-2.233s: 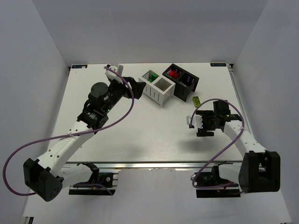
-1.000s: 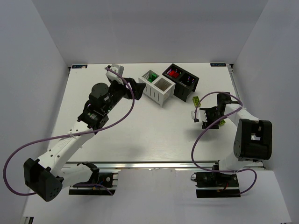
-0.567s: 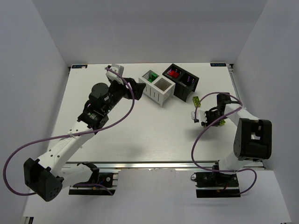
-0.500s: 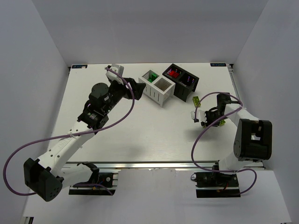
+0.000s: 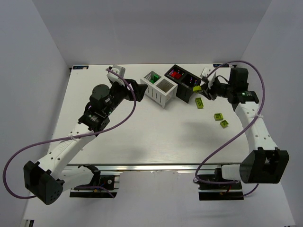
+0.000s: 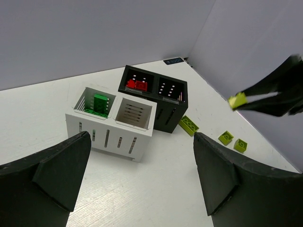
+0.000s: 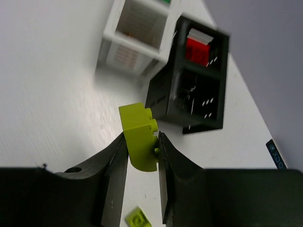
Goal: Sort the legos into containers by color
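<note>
My right gripper [image 7: 141, 142] is shut on a yellow-green lego [image 7: 138, 136] and holds it in the air just right of the black container [image 5: 183, 81]. The left wrist view shows that lego [image 6: 238, 100] at the tip of the right fingers. Three more yellow-green legos lie on the table: a long one [image 5: 200, 102] and two small ones [image 5: 218, 116], [image 5: 224, 124]. The white container [image 5: 158, 89] holds a green lego [image 5: 152, 78]; the black one holds red legos [image 5: 176, 74]. My left gripper [image 6: 137, 189] hangs open and empty, left of the white container.
The two containers stand side by side at the back of the table, touching. Walls enclose the table on the left, back and right. Purple cables loop from both arms.
The right arm has risen from the table at the right and swung back toward the black container with the yellow-green lego gripped. Two small legos show where it was. Left arm unmoved.
</note>
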Controlling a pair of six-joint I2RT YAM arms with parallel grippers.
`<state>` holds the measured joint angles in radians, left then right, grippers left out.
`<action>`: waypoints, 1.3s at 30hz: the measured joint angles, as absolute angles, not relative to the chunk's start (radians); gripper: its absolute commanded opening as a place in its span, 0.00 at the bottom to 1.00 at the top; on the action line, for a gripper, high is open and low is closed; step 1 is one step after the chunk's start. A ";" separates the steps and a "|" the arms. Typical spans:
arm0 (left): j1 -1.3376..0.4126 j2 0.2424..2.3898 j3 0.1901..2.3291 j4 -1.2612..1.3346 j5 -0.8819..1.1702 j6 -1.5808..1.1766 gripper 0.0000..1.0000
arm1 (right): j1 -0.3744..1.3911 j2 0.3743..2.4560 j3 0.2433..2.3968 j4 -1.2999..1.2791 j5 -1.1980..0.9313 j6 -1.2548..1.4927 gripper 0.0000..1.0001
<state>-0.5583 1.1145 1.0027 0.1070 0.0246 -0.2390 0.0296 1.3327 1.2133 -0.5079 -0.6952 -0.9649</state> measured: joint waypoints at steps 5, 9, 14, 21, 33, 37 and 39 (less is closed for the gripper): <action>-0.558 1.123 1.001 0.109 0.024 -0.233 0.98 | 0.049 1.318 1.274 -0.301 -0.729 -0.583 0.00; -0.558 1.135 1.001 0.109 0.024 -0.228 0.98 | 0.063 1.398 1.322 -0.146 -0.701 -0.363 0.00; -0.558 1.137 0.995 0.110 0.025 -0.225 0.98 | 0.083 1.526 1.324 0.001 -0.605 -0.208 0.00; -0.558 1.142 0.995 0.113 0.025 -0.224 0.98 | 0.141 1.627 1.324 0.105 -0.412 -0.113 0.00; -0.558 1.177 0.995 0.113 0.033 -0.218 0.98 | 0.171 1.703 1.323 0.203 -0.232 -0.104 0.05; -0.558 1.177 0.995 0.113 0.035 -0.218 0.98 | 0.171 1.738 1.312 0.202 -0.222 -0.104 0.08; -0.558 1.177 0.995 0.113 0.037 -0.218 0.98 | 0.171 1.748 1.312 0.199 -0.219 -0.104 0.11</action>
<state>-0.5583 1.1774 0.9955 0.1127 0.0368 -0.2176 0.1715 1.7477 1.3117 0.1989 -0.2188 -0.1040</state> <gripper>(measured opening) 0.981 0.338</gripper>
